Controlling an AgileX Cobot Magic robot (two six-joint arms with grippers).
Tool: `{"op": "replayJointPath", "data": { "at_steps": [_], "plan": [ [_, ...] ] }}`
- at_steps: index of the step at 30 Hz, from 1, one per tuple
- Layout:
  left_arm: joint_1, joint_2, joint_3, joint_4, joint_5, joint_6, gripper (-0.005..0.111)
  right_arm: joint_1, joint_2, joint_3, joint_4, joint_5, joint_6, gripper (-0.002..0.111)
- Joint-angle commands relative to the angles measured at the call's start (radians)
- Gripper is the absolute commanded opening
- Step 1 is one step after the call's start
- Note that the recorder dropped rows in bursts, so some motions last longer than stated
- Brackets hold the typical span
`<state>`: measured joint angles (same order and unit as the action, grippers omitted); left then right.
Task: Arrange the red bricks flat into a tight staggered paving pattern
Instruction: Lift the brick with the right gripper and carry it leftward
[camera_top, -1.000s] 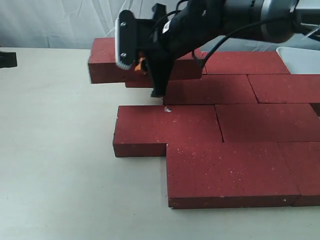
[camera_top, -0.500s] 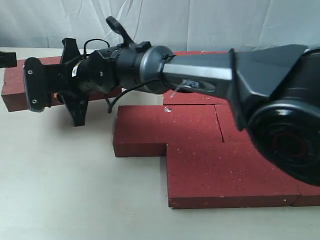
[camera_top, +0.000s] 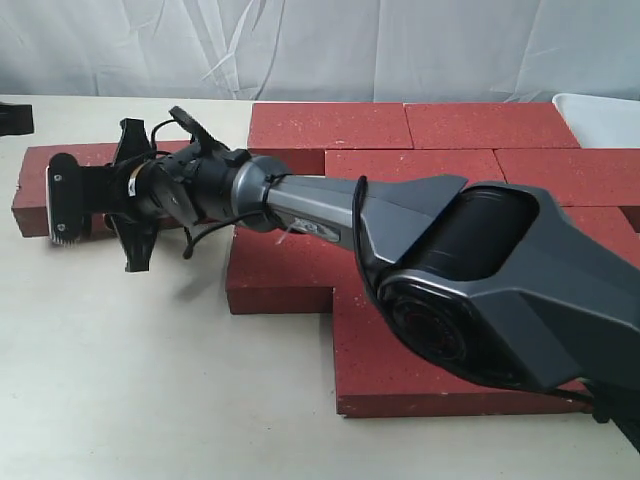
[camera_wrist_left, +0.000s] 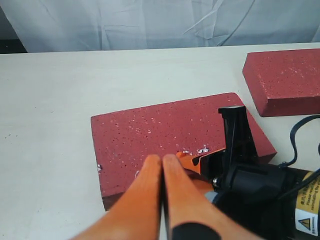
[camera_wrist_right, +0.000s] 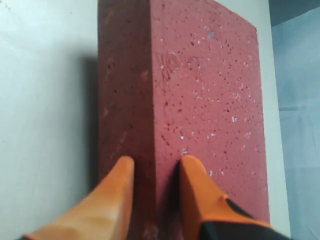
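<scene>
We are looking at a counter (camera_top: 150, 380) where most of the bricks (camera_top: 330, 125) are lying flat on the right side. They are packed edge to edge in rows, with the joints stepping sideways from one row to the next. The right arm (camera_top: 480, 270) is stretching across them toward the left and is hiding the middle of the pattern.

At the far left, set apart from the packed rows, one loose brick (camera_top: 28, 200) is sitting low at the counter, slightly askew to the others. We cannot tell whether it is resting fully on the surface. The right hand (camera_wrist_right: 155, 165) is pinching this brick near the middle of its long front side, with one orange finger lying on the broad speckled face and the other running down beside the narrow side face. The left hand (camera_wrist_left: 161, 159) is hovering well away from the same brick and the right hand, and its two orange fingers are pressed together.

A white tray (camera_top: 600, 118) is peeking in at the back right, just beside the last brick of the back row. Only its corner is showing, bare white, and every brick we are seeing is lying outside it, on the counter.
</scene>
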<state>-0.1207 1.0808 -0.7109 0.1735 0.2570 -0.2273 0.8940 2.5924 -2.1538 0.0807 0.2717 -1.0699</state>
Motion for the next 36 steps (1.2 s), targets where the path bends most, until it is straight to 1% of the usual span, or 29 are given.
{"op": "replayJointPath", "data": {
  "at_steps": [1,5,6,8,18,19,21,22,23,25,26,27,33,35,36],
  "plan": [
    [0.001,0.002,0.001,0.003,-0.01,-0.006,0.0,0.002,0.02,-0.008,-0.089,-0.023,0.112,-0.001],
    [0.001,0.002,0.001,0.003,-0.01,-0.006,0.0,0.004,0.02,-0.01,-0.22,-0.015,0.291,-0.001],
    [0.001,0.002,0.001,0.003,-0.01,-0.006,0.0,0.004,0.02,-0.01,-0.288,-0.015,0.378,-0.001],
    [0.001,0.002,0.001,0.003,-0.01,-0.006,0.0,0.004,0.02,-0.035,-0.379,0.017,0.483,-0.001],
    [0.001,0.002,0.001,0.003,-0.01,-0.006,0.0,0.023,0.02,-0.047,-0.375,0.055,0.496,0.0],
    [0.001,0.002,0.001,0.003,-0.01,-0.006,0.0,0.023,0.02,-0.047,-0.375,0.055,0.496,0.005],
    [0.001,0.002,0.001,0.003,-0.01,-0.006,0.0,0.023,0.02,-0.047,-0.375,0.055,0.496,0.019],
    [0.001,0.002,0.001,0.003,-0.01,-0.006,0.0,0.023,0.02,-0.047,-0.375,0.057,0.496,0.031],
    [0.001,0.002,0.001,0.003,-0.01,-0.006,0.0,0.023,0.02,-0.047,-0.375,0.057,0.496,0.04],
    [0.001,0.002,0.001,0.003,-0.01,-0.006,0.0,0.023,0.02,-0.047,-0.375,0.053,0.496,0.064],
    [0.001,0.002,0.001,0.003,-0.01,-0.006,0.0,0.025,0.02,-0.047,-0.375,0.046,0.496,0.069],
    [0.001,0.002,0.001,0.003,-0.01,-0.006,0.0,0.029,0.02,-0.047,-0.375,0.042,0.496,0.071],
    [0.001,0.002,0.001,0.003,-0.01,-0.006,0.0,0.062,-0.027,-0.047,-0.362,0.04,0.496,0.069],
    [0.001,0.002,0.001,0.003,-0.01,-0.006,0.0,0.065,-0.051,-0.047,-0.304,0.034,0.498,0.068],
    [0.001,0.002,0.001,0.003,-0.01,-0.006,0.0,0.065,-0.059,-0.047,-0.253,0.02,0.498,0.064]
  ]
}}
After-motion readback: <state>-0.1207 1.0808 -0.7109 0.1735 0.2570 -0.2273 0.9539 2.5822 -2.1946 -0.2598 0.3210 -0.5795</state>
